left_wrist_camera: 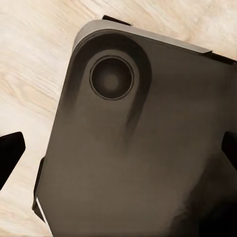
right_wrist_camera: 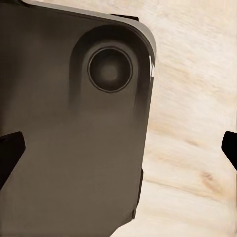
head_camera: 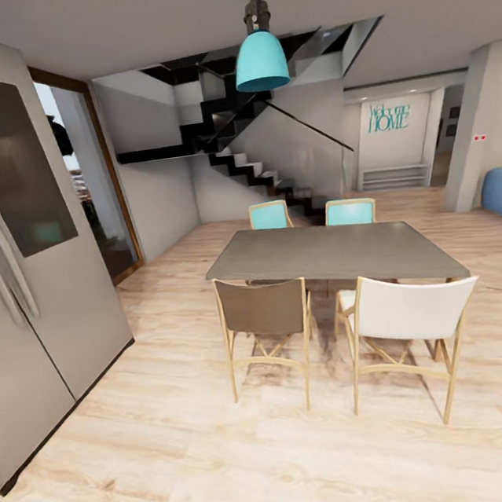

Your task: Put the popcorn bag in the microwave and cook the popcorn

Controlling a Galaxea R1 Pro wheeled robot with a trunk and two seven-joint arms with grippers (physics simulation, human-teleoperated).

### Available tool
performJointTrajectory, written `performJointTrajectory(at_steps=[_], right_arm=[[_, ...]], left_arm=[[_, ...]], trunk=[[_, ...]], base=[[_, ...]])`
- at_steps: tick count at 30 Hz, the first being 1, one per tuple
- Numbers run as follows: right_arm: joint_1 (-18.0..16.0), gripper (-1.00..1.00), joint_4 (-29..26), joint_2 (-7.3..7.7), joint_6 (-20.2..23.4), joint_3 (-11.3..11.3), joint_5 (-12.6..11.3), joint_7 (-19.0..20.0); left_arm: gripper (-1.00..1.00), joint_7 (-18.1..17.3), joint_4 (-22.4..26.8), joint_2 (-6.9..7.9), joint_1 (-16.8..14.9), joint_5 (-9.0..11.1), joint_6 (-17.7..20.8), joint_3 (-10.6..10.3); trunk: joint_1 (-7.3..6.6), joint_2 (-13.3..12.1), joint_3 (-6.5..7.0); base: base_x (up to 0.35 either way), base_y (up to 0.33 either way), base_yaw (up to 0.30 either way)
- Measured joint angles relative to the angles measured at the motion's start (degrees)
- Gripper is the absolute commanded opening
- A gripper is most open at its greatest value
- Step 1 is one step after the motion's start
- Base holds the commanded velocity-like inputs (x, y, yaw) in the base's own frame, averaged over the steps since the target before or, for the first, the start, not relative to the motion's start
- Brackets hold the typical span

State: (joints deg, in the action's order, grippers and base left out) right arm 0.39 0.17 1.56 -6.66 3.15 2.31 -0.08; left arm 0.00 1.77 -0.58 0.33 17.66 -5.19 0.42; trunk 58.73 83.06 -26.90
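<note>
The popcorn bag, the microwave and the countertop are out of view. My left gripper point(left_wrist_camera: 118, 153) hangs open over the dark body of my own base point(left_wrist_camera: 148, 163) and the pale wood floor point(left_wrist_camera: 34, 64), one black fingertip at each side edge of the left wrist view. My right gripper point(right_wrist_camera: 118, 148) is open in the same way, above the base point(right_wrist_camera: 64, 148) and the wood floor point(right_wrist_camera: 192, 148). Nothing is between the fingers of either gripper.
A tall steel fridge point(head_camera: 21, 313) stands close on the left. Ahead is a grey dining table point(head_camera: 338, 251) with several chairs, the brown chair point(head_camera: 263, 313) and the white chair point(head_camera: 406, 314) nearest. A teal pendant lamp point(head_camera: 260, 59) hangs above; stairs point(head_camera: 256, 171) rise behind.
</note>
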Motion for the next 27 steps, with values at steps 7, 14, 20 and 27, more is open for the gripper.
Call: performJointTrajectory(at_steps=[7, 14, 20, 27], right_arm=[[0.02, 1.00, -0.01, 0.00, 0.08, -0.02, 0.00, 0.00], [0.01, 1.00, -0.02, 0.56, 0.08, -0.01, 0.06, 0.04], [0.01, 1.00, -0.03, 0.61, 0.08, 0.00, 0.08, 0.00], [0.02, 1.00, -0.09, 0.62, 0.05, 0.00, 0.08, 0.00]], left_arm=[[1.00, -0.02, 0.00, -0.02, 0.00, -0.06, 0.03, 0.00], [1.00, 0.01, 0.00, 0.07, 0.00, 0.01, 0.00, 0.08], [1.00, 0.04, -0.01, 0.40, 0.00, 2.26, 0.03, 1.62], [1.00, 0.00, -0.01, 0.75, 0.00, 5.69, -0.03, 2.15]], trunk=[[0.00, 0.00, 0.00], [0.00, 0.00, 0.00], [0.00, 0.00, 0.00], [0.00, 0.00, 0.00]], base=[[0.000, 0.000, 0.299], [0.000, 0.000, 0.300], [0.000, 0.000, 0.300], [0.000, 0.000, 0.300]])
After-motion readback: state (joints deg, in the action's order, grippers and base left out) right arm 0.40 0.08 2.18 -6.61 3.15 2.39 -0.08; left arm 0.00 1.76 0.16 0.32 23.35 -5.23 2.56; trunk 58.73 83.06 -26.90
